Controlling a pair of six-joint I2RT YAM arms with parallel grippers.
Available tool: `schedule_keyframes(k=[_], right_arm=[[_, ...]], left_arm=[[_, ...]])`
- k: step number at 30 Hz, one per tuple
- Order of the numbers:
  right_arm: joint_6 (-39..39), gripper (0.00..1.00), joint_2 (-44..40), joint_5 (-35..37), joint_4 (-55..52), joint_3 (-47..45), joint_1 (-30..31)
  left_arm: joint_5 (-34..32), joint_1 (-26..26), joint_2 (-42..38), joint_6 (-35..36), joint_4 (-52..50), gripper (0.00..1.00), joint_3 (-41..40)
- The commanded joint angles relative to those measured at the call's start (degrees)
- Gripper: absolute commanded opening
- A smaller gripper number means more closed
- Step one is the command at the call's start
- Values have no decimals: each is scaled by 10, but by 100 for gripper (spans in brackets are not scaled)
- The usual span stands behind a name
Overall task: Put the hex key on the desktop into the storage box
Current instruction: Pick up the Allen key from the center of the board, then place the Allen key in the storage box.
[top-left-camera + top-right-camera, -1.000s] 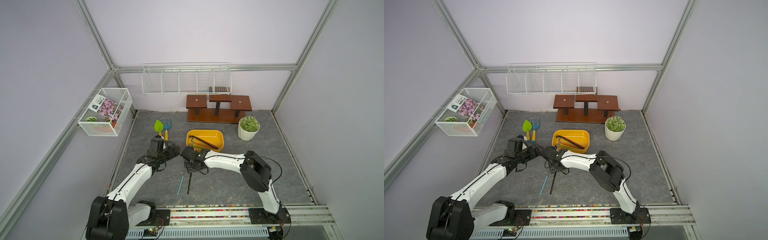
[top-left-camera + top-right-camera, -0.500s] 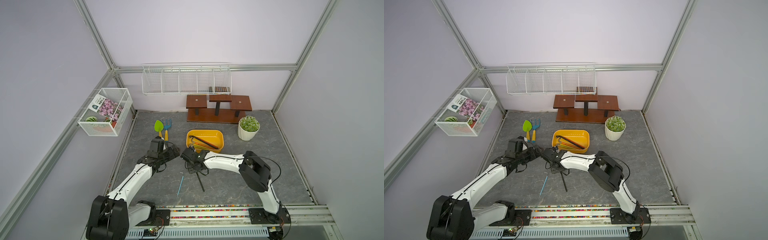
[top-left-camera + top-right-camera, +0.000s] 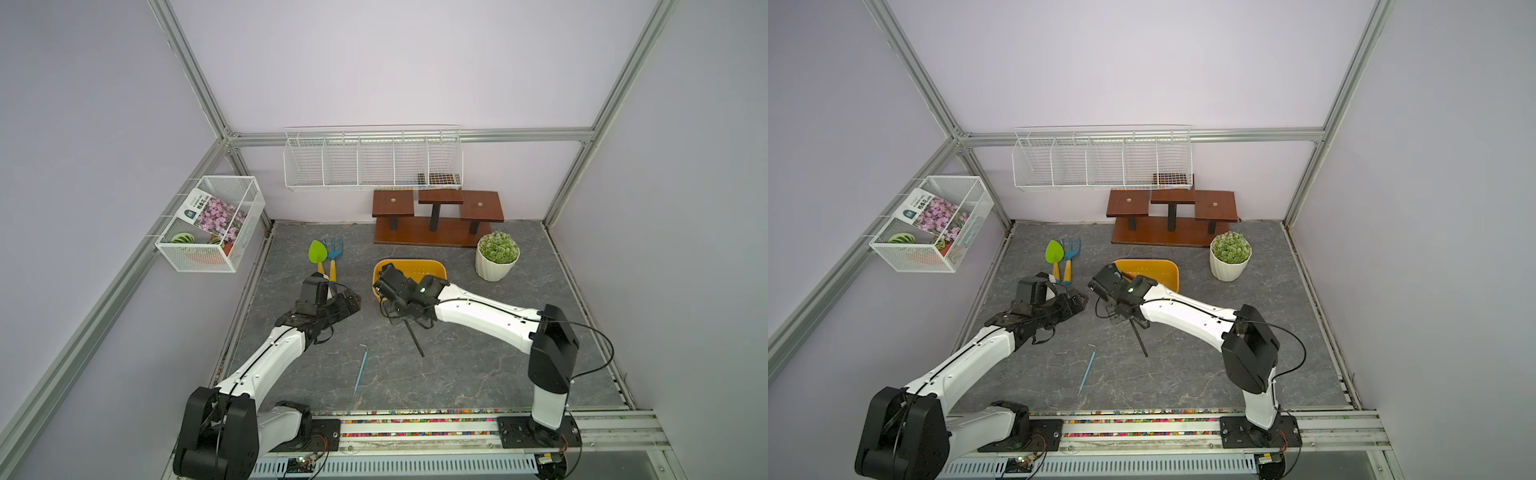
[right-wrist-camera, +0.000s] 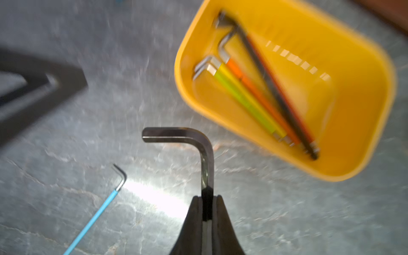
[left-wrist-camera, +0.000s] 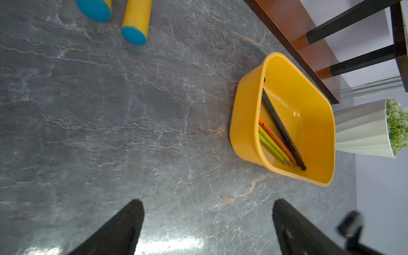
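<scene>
- While I watch from the remote desk, the right gripper (image 4: 207, 198) has its fingers pressed against the shank of the black key (image 4: 206, 154), pinching it just below the bend.
- The short bent end of that key pokes out past the fingertips over the desktop (image 4: 66, 132), beside the box (image 4: 364, 114) and not yet over it.
- In both top views the long end of the black key slants down from the right gripper toward the near edge; I cannot tell whether its tip touches the desktop.
- The box stands just behind the right gripper in a top view, its near left corner hidden by the wrist.
- Inside the box lie other keys, green (image 4: 247, 103), orange (image 4: 262, 97) and black (image 4: 276, 88), side by side along one wall.
- The left gripper (image 5: 207, 205) hangs with fingers spread wide, nothing between them, over bare desktop and facing the box.
- In a top view the left gripper sits near the right one, on its left, the two apart.
- The blue key (image 3: 360, 372) lies flat on the desktop nearer the front rail, between the two arms and apart from both grippers.
- A trowel (image 3: 317, 252) and rake (image 3: 334, 249) lie side by side behind the left gripper.
- A pot (image 3: 496, 266) stands right of the box.
</scene>
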Motion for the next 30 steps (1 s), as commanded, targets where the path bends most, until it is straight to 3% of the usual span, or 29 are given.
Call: schedule_keyframes(k=[1, 7, 14, 23, 30], right_arm=[[-96, 5, -12, -6, -11, 31, -49], [-236, 6, 39, -94, 9, 100, -122], [-371, 5, 151, -129, -14, 220, -165], [-426, 6, 257, -137, -28, 319, -173], [-392, 31, 263, -158, -16, 296, -173]], left_arm=[[10, 4, 7, -5, 13, 96, -5], [5, 4, 12, -5, 13, 96, -6], [-4, 3, 22, -3, 15, 96, -4], [4, 4, 73, -1, 31, 96, 11], [8, 4, 92, 2, 28, 96, 35]])
